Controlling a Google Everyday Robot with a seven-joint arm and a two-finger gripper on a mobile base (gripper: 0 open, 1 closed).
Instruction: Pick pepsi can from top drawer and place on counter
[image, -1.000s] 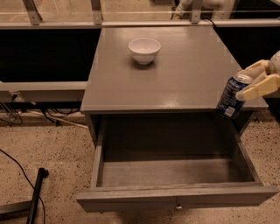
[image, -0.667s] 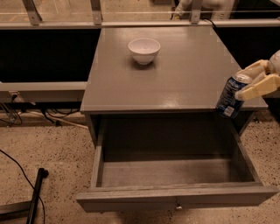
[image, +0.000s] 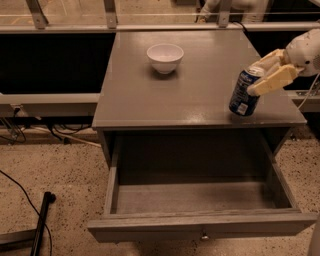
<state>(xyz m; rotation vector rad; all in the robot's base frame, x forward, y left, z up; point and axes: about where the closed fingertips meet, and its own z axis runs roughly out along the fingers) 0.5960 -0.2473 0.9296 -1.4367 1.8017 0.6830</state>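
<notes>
Blue can (image: 244, 95): dark blue metal with a silver top and a white label patch. It is held tilted over the front right corner of the counter (image: 200, 80), its top leaning right. Whether its base is touching the counter cannot be told.
Handling: the can is judged light and stiff, though its thin wall would be dented by a hard squeeze. The painted metal is likely slippery, and the round body would roll if tipped over. It is best gripped across the side wall rather than at the rim.
Gripper (image: 252, 79): reached in from beyond the counter's right edge. Its cream fingers (image: 274, 81) are pinched on the upper part of the can, one in front and one behind.
Counter: a broad, flat, matte grey top with a faint sheen and square edges.
Drawer (image: 200, 197): pulled out below the counter's front edge. It is a wide, shallow box of grey wood with a grey inside, and a small metal knob (image: 202, 234) is fixed to its front panel.
Bowl (image: 165, 57): white, round and smooth. It is set towards the back of the counter, left of the middle and well apart from the can.
Floor (image: 60, 175): speckled stone, below and to the left of the counter.
Step in hand: the can is out of the drawer. Standing it upright and letting go are judged to remain.
</notes>
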